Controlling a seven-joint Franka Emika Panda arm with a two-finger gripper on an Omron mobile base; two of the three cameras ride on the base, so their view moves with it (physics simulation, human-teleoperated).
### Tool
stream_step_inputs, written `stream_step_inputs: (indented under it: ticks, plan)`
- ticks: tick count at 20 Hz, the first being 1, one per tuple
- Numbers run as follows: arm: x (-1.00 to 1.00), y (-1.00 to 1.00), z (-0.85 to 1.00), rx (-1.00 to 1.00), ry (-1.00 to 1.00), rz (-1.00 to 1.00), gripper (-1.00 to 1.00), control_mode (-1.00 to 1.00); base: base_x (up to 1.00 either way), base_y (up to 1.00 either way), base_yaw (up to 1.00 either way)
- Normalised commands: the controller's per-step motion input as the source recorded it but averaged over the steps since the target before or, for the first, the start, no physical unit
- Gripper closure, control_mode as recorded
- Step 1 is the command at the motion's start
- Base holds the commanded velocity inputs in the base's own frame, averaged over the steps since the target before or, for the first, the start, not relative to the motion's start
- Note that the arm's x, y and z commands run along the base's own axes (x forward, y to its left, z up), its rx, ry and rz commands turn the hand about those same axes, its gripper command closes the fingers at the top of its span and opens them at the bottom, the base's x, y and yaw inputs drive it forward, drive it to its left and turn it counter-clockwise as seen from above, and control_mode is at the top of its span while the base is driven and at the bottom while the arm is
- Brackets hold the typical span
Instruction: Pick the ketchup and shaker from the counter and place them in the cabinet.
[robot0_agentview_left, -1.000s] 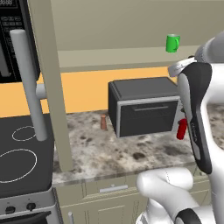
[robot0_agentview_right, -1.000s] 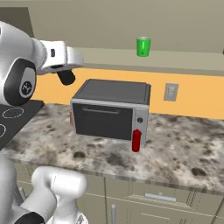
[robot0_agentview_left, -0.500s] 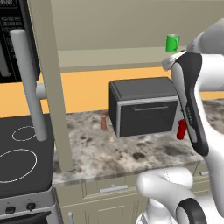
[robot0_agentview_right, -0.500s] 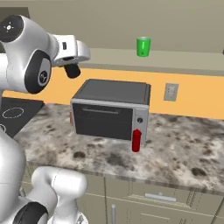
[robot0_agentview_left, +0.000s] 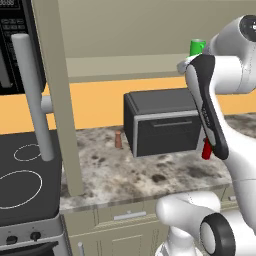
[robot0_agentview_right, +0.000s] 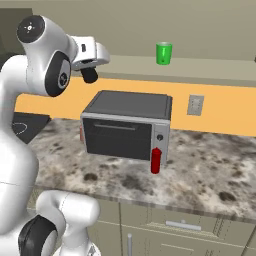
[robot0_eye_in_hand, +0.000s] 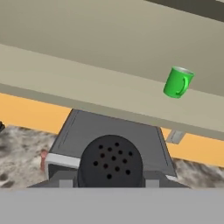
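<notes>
Roughly halfway at best: the end effector (robot0_agentview_right: 90, 75) pinches the black shaker (robot0_eye_in_hand: 110, 160) up near the cabinet (robot0_agentview_left: 125, 65) shelf, unplaced, while the ketchup (robot0_agentview_right: 156, 160) waits on the counter (robot0_agentview_right: 200, 170) beside the toaster oven (robot0_agentview_right: 127, 125).

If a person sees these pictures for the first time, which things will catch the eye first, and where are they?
The white arm rises high and holds the black shaker in its gripper, above the toaster oven and just before the cabinet shelf. A bright green mug stands on that shelf. The red ketchup stands on the counter at the oven's front right corner.
</notes>
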Motion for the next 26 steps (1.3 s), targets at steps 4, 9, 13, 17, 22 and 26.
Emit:
stream_step_inputs:
  ticks: [4,9,13,17,22,26]
  plan:
    - [0.52,0.00,0.00,0.06,0.00,0.00,1.00,-1.00,0.00,0.00,0.00]
    - [0.51,0.00,0.00,0.06,0.00,0.00,1.00,-1.00,0.00,0.00,0.00]
    - [0.51,0.00,0.00,0.02,0.00,0.00,1.00,-1.00,0.00,0.00,0.00]
    - [0.53,0.01,0.00,0.00,0.00,0.00,1.00,-1.00,0.00,0.00,0.00]
    - [0.52,0.00,0.00,0.00,0.02,0.00,1.00,-1.00,0.00,0.00,0.00]
    - [0.47,0.00,-0.04,0.00,0.04,0.00,1.00,-1.00,0.00,0.00,0.00]
